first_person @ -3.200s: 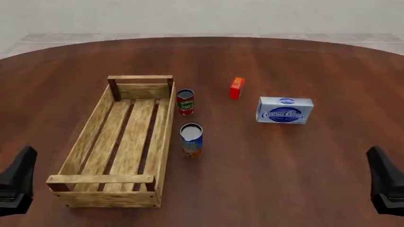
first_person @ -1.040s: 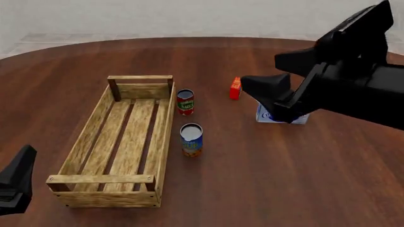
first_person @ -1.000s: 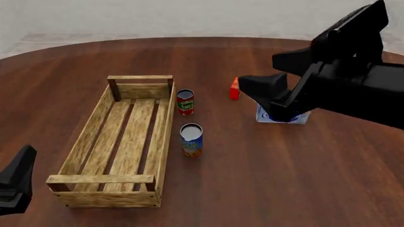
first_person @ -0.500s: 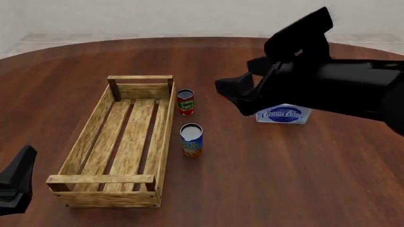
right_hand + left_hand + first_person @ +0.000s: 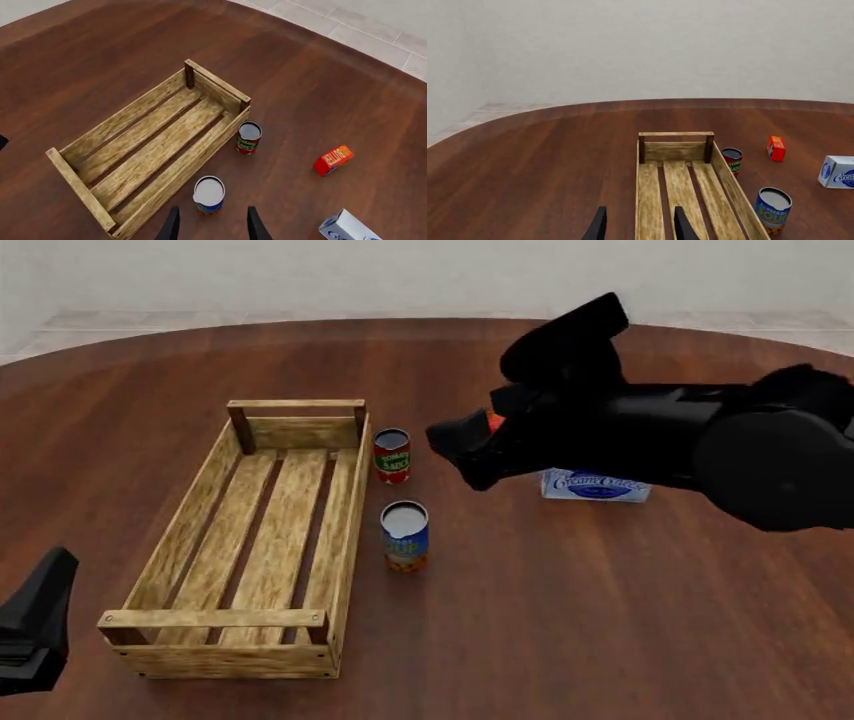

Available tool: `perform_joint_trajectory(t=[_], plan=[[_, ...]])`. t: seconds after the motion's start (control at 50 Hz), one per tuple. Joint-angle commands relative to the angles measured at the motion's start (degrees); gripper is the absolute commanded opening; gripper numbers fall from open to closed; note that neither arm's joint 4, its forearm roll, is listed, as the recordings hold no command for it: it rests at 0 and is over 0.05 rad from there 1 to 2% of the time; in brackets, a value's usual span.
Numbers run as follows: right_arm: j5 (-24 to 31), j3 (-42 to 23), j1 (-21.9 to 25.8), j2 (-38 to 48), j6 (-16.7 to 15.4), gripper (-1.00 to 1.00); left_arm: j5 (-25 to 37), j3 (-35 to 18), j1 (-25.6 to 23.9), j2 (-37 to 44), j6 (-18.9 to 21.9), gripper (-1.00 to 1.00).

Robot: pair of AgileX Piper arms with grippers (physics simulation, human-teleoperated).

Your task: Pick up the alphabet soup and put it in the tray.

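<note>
The alphabet soup (image 5: 404,535) stands upright on the surface (image 5: 561,620), long axis vertical, just beside the tray's (image 5: 198,508) long side that faces the white box (image 5: 597,485); apart from the wood, not touching, approx. at the middle of that side. A red-green can (image 5: 390,456) stands also by this side, nearer the tray's far end; small red box (image 5: 333,160) is further out.

Right hand (image 5: 209,225) hangs above the surface, between the white box and the cans; released, two fingers (image 5: 171,225) spread with a gap. In the right wrist view the soup sits almost exactly in line between the fingertips, ahead and below; so the hand looks already aimed at it, from the side away from the tray.

Left hand (image 5: 636,227) is low near the tray's near end, also released, nothing between the fingers; it points along the tray, w/ the soup off to the side.

Judgement: right arm is nearer and better lined up; next move prob. a descent onto the can, then a short carry sideways over the low wall.
</note>
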Motion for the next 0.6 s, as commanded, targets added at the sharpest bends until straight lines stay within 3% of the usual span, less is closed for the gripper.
perform_joint_trajectory(t=[0.02,0.6], plan=[[-2.56,0.06,-0.18,3.74,1.03,1.0,-0.05,0.06,-0.01,-0.01,0.0,1.0],[-6.6,-0.86,-0.97,11.21,2.69,1.0,-0.05,0.06,-0.01,-0.01,-0.01,1.0]])
